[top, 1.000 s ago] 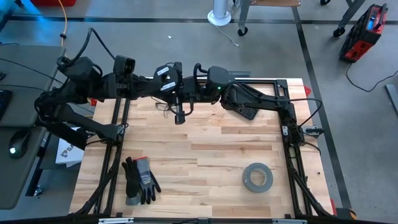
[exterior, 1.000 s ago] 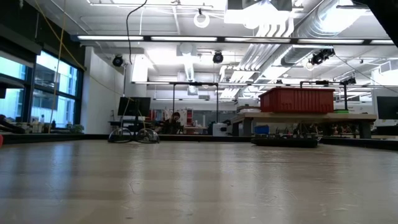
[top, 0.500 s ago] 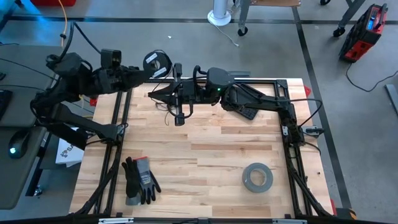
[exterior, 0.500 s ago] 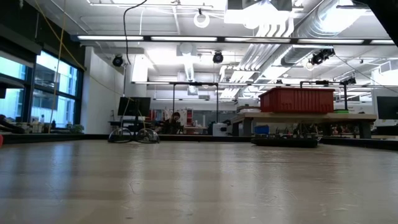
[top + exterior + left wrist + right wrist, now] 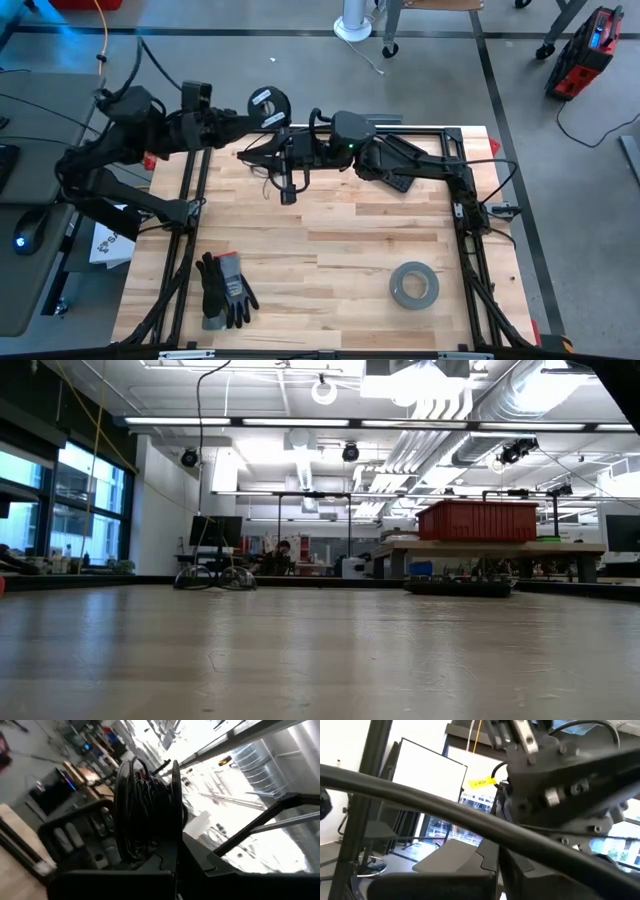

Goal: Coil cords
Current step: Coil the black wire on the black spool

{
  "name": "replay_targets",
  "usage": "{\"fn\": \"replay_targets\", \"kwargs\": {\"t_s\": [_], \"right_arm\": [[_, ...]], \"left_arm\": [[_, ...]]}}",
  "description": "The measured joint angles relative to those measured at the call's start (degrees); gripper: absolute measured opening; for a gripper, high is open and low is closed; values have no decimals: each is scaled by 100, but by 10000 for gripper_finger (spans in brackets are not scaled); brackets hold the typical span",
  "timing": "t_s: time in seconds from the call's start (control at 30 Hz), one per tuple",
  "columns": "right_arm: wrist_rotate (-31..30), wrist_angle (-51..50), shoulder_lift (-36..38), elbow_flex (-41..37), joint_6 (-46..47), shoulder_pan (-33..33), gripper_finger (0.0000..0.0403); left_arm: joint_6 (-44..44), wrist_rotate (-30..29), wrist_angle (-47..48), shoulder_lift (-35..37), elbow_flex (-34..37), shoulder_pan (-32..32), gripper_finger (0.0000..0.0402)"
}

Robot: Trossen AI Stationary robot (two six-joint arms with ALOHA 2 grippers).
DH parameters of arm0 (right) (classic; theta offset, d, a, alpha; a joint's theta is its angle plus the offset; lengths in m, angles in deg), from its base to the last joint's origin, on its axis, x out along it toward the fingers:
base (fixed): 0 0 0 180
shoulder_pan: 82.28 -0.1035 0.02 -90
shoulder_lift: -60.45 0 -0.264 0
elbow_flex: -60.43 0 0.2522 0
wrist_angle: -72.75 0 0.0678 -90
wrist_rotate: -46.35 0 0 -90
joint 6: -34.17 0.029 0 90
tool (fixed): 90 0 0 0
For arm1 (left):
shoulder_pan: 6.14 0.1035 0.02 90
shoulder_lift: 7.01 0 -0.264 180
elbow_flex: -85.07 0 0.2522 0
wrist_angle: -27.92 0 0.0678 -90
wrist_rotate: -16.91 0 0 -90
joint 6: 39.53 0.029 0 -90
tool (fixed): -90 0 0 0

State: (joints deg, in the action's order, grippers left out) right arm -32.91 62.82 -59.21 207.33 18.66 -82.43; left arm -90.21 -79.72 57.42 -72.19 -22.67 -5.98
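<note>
The small round black spool (image 5: pixel 268 101), with dark thin cord wound between its two flanges (image 5: pixel 147 815), is held in the air by my left gripper (image 5: pixel 255 108) over the table's far left edge. Loose thin cord (image 5: pixel 268 172) hangs in small loops under my right gripper (image 5: pixel 247 152). That gripper reaches in from the right, just on the near side of the spool, with its fingers drawn to a point. The low view shows neither gripper. My left gripper is shut on the spool, coming level from the table's left. The spool is lifted clear of the table, one flat flange (image 5: pixel 262 97) facing up; the fingers' place on it is hidden by the spool. My right gripper is shut on the thin cord, which hangs slack below it (image 5: pixel 270 180). The point of contact is too small to see.
A grey tape roll (image 5: pixel 413 285) lies near the table's near right. A pair of dark gloves (image 5: pixel 225 290) lies near the near left. A flat black object (image 5: pixel 400 182) lies under the right arm. Bare wood lies in the middle of the table.
My left gripper has carried the spool from over my right gripper toward the table's far left, then a little back toward the right. The spool has kept its flat flange facing up. My right gripper has stayed in place.
</note>
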Motion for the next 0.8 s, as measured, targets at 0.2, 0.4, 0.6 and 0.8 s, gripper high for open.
{"fn": "replay_targets", "kwargs": {"t_s": [0.2,0.4,0.6,0.8], "right_arm": [[-107,14,-2,0,-17,73,0],[-141,-51,0,2,-185,125,0],[-58,40,9,2,-128,195,0],[-104,164,61,2,-7,277,0]], "left_arm": [[-613,524,-531,-208,0,42,0],[-918,799,-570,-298,0,55,0],[-910,993,-499,-157,1,55,0],[-883,969,-354,43,-5,19,0]]}}
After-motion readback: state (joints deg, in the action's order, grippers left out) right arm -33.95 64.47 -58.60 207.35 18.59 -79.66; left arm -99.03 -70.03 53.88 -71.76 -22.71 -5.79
